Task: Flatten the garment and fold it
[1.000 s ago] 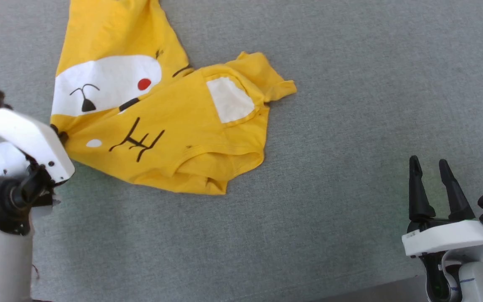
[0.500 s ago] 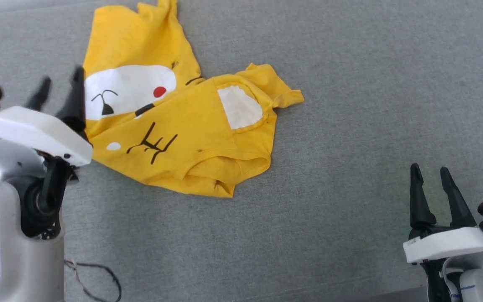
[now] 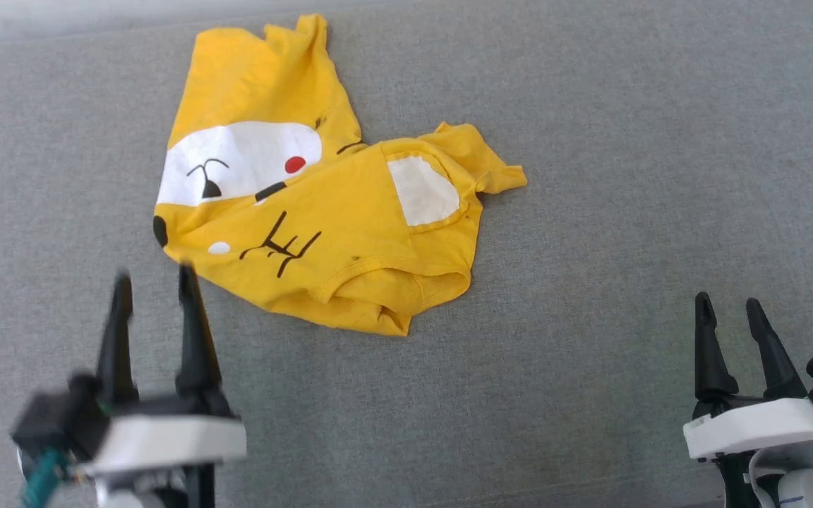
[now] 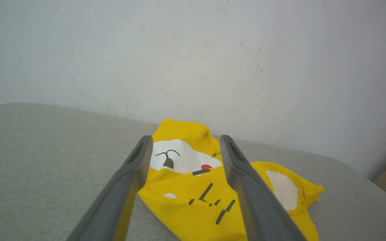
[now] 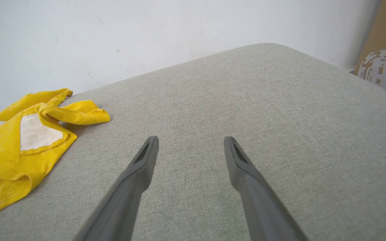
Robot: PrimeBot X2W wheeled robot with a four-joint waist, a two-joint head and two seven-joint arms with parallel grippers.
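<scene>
Seeing yellow tiger T-shirt [image 3: 350,240] crumpled on the bench [image 3: 625,176], left of centre. Left hand [image 3: 153,274] and right hand [image 3: 727,299] both released, empty. Fabric's thin, floppy; we'd pinch hem corners, not the middle.

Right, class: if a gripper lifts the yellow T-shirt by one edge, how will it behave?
The T-shirt will probably hang limp: it lies crumpled, in overlapping folds. It looks thin and light, so a push would likely bunch it rather than slide it whole across the grey cloth surface.
</scene>
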